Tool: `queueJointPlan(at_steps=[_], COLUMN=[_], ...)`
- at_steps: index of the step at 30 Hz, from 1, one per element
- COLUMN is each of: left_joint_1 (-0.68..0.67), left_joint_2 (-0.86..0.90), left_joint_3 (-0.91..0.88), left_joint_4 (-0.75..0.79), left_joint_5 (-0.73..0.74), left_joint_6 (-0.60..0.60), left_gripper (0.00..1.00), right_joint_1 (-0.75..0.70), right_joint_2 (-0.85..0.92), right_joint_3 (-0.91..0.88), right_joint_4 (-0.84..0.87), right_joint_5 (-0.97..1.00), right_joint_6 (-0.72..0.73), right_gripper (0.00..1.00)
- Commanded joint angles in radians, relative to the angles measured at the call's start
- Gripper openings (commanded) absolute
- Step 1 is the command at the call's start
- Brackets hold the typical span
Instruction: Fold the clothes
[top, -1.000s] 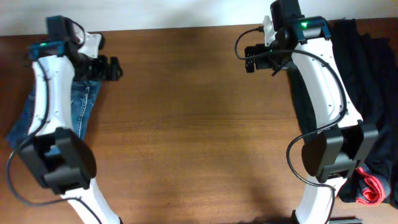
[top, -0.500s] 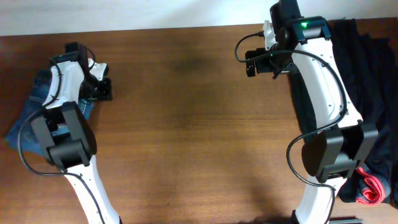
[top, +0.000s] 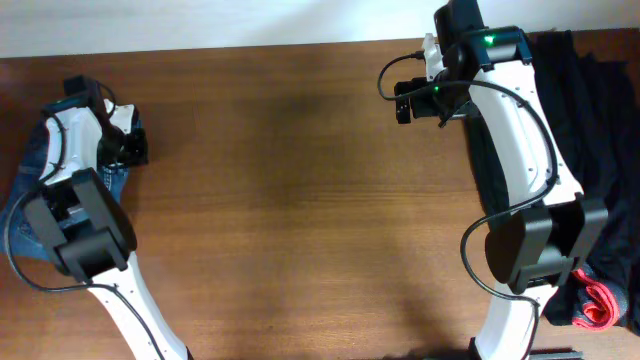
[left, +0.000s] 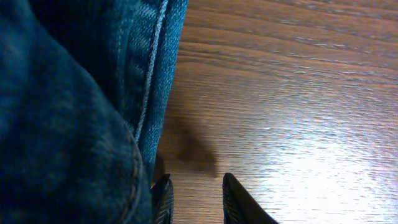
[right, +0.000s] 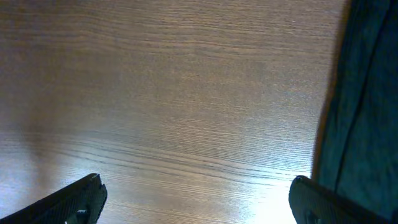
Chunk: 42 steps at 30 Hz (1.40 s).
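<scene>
The jeans (left: 62, 112) are judged heavy, limp denim, best gripped at the stitched edge (left: 151, 93). The left gripper (left: 199, 202) stands nearly closed beside it, hold unconfirmed. The right gripper (right: 196, 199) is spread wide, empty.

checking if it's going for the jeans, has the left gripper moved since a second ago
Yes. Overhead, the left gripper has shifted left across the table, toward its left edge, and now sits at the edge of the jeans.

Medium-blue denim jeans (top: 32, 165) — crumpled, seam stitching showing, lying far left
</scene>
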<state>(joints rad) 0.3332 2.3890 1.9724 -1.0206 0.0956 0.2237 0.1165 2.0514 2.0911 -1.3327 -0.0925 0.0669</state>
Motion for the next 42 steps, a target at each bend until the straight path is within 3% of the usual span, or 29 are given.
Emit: queueJointPlan(at_steps=[1,4,8,10,15,21,25,34,39,42], left_joint_1=[0.019,0.019,0.019,0.018,0.009,-0.013,-0.018,-0.065,-0.183,-0.278], left_joint_2=[0.008,0.008,0.003,-0.006,-0.092,-0.209,-0.254,-0.471,-0.573,-0.579], left_joint_3=[0.003,0.005,0.047,0.089,0.201,0.215,0.215,0.215,0.214,0.214], left_joint_4=[0.009,0.014,-0.011,-0.034,-0.097,-0.177,-0.26,-0.275,-0.311,-0.328], left_joint_5=[-0.029,0.008,0.088,0.108,0.115,0.223,0.223,0.209,0.219,0.129], left_joint_6=[0.005,0.005,0.005,0.0,-0.018,-0.018,-0.103,0.04,0.123,0.121], left_gripper=[0.35,0.48,0.75,0.99,0.99,0.99,0.99,0.99,0.99,0.99], right_joint_1=[-0.006,-0.006,-0.006,-0.007,-0.007,-0.007,-0.007,-0.007,-0.025,-0.057], right_joint_2=[-0.003,0.004,0.004,0.004,0.004,0.003,0.003,-0.1,-0.207,-0.242], right_joint_3=[0.006,0.005,0.0,0.0,0.0,0.0,0.001,0.013,0.013,0.013], right_joint_4=[-0.008,-0.011,-0.006,0.006,0.038,0.084,0.122,0.098,0.055,-0.065], right_joint_5=[-0.002,-0.002,0.0,0.019,0.025,0.025,0.024,0.018,0.018,0.018], right_joint_6=[-0.007,-0.007,-0.008,-0.008,-0.008,-0.008,-0.008,-0.008,-0.008,-0.007], right_gripper=[0.99,0.99,0.99,0.99,0.99,0.99,0.99,0.99,0.99,0.99])
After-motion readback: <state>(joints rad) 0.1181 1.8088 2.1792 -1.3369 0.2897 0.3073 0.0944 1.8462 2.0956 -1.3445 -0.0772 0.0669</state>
